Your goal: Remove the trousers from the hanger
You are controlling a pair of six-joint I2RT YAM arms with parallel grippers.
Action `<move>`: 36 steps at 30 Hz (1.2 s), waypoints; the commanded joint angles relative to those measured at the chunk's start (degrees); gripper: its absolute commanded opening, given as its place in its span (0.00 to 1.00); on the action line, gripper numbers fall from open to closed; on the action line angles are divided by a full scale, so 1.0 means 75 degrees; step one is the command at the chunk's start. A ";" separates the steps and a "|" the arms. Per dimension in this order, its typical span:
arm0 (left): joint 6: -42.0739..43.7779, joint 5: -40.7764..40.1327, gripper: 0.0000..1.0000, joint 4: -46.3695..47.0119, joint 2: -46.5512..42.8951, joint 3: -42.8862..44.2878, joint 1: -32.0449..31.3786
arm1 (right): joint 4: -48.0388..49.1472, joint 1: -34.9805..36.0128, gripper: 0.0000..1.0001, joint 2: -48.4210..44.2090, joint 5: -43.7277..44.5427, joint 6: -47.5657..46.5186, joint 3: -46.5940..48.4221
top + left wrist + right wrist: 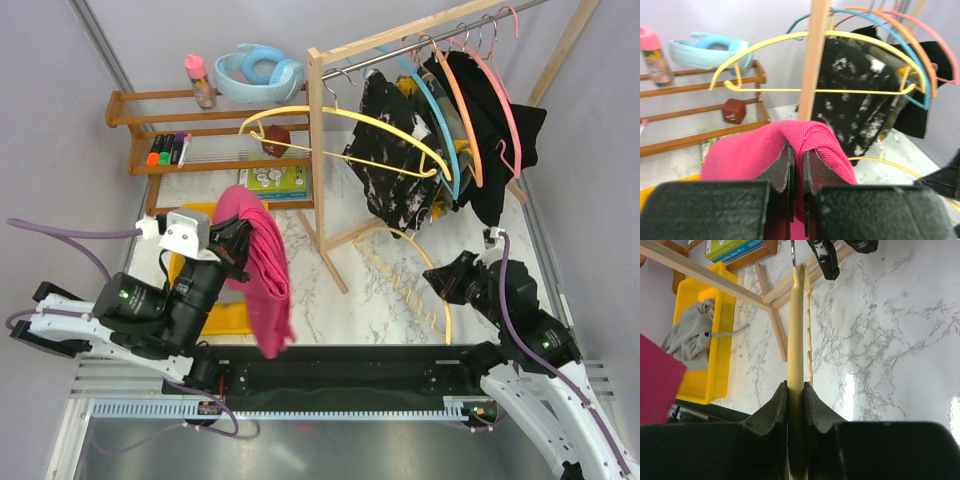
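done: magenta cloth trousers [268,280] are off any hanger. A grey cloth garment [687,337] lies in the yellow plastic bin [722,365].
left to do: black white-speckled trousers [385,160] still hang behind a thin yellow hanger [770,90] on the wooden rack's metal rail [420,40]. A plain black garment [495,120] hangs further along, among blue, orange and pink hangers. More cloth sits between them, too hidden to tell.
progress: my read is under half done, with at least two garments to go.
left hand [797,157]: fingers nearly closed, pinching a fold of the magenta trousers.
right hand [795,390]: clamped on the bar of a bare pale-yellow hanger [798,330], low by the white marble counter [380,290]. Contact with the counter: cannot tell.
magenta trousers, position: draped over the left hand, hanging down the near side, well apart from the rail.
magenta trousers, look: soft ribbed knit, folded double at the grip, limp, no snag visible.
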 commanded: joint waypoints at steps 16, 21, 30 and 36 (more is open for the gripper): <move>-0.6001 0.1811 0.02 -0.7928 0.1258 0.0546 0.5158 | -0.0233 -0.0031 0.00 -0.0465 -0.0105 -0.0606 0.0405; -0.5791 0.1788 0.02 -0.7917 0.1422 0.0885 0.6059 | -0.0315 -0.0031 0.00 -0.0430 -0.0035 -0.0689 0.0487; -0.4701 0.1343 0.02 -0.7952 0.1048 0.2315 0.6835 | -0.0222 -0.0031 0.00 -0.0313 -0.0011 -0.0770 0.0569; -0.4687 0.1833 0.02 -0.8349 0.0265 0.2808 0.6823 | -0.0128 -0.0031 0.00 -0.0289 -0.0046 -0.0747 0.0499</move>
